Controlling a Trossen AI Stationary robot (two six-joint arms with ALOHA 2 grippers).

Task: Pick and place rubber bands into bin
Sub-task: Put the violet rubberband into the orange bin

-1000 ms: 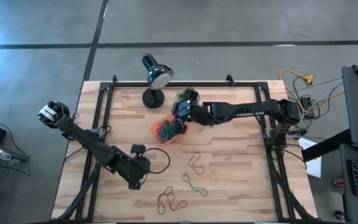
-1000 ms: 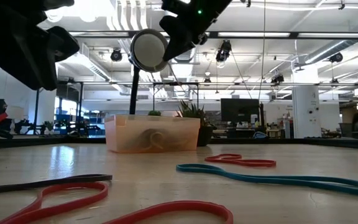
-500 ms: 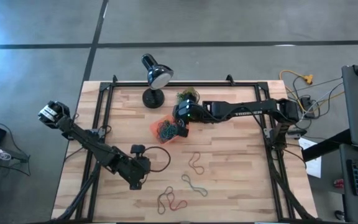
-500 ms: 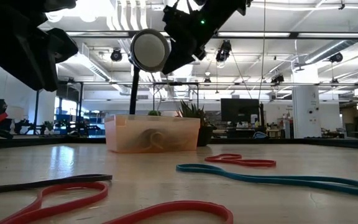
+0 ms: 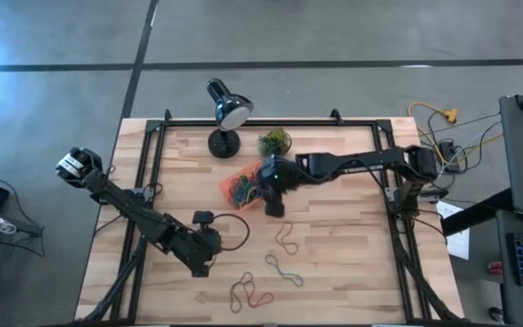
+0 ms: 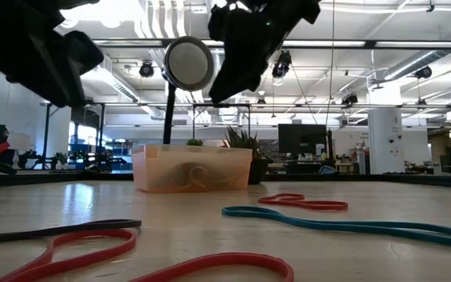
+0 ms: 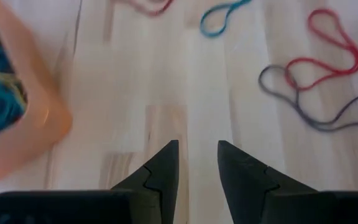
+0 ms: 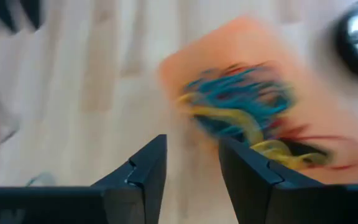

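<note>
The orange bin (image 5: 241,190) stands on the wooden table, full of tangled rubber bands (image 8: 241,109) in blue, yellow and red. Loose rubber bands lie nearer the front edge: one (image 5: 286,238) right of centre, one (image 5: 284,270) below it, and a red and grey pair (image 5: 251,293). My right gripper (image 5: 275,209) hovers just off the bin's near right corner, open, with nothing between its fingers (image 8: 143,168). My left gripper (image 5: 198,267) waits open above bare wood at the front left (image 7: 197,163).
A black desk lamp (image 5: 225,113) and a small green plant (image 5: 274,142) stand behind the bin. A black cable loop (image 5: 232,232) lies by my left arm. In the low view, red (image 6: 304,204) and teal (image 6: 351,225) bands lie in front of the bin (image 6: 192,167).
My right gripper has moved from above the bin toward the table's near edge and now points down beside the bin's near right corner. The plant, covered by the wrist before, now shows. The bin and the loose bands have stayed put.
</note>
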